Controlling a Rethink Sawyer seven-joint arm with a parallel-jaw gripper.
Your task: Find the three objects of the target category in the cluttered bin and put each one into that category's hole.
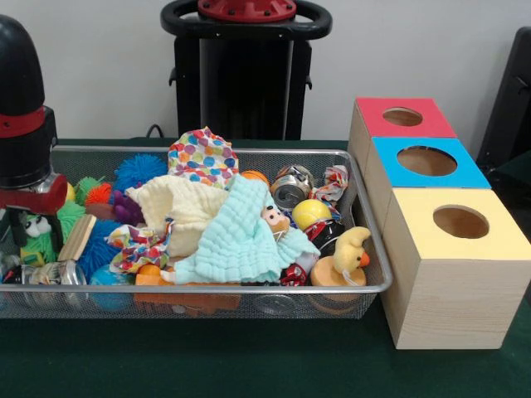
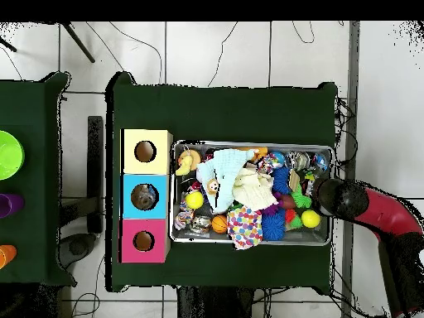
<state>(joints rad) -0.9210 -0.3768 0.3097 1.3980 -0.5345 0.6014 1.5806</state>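
The arm point(image 1: 25, 108) comes down over the left end of the basket point(image 1: 207, 288) in the front view, and its bulk and the toys hide the claw, so whether it is open or holding anything cannot be told. A mint cloth point(image 1: 241, 236) and a cream cloth point(image 1: 178, 207) cover the middle of the heap. A crinkly plastic piece can be picked out. The blue box's hole point(image 1: 426, 160) is between the red and yellow boxes.

My arm point(image 1: 23, 108) shows a rounded glossy black casing with a red band and red bracket; from overhead its link point(image 2: 387, 217) is red.
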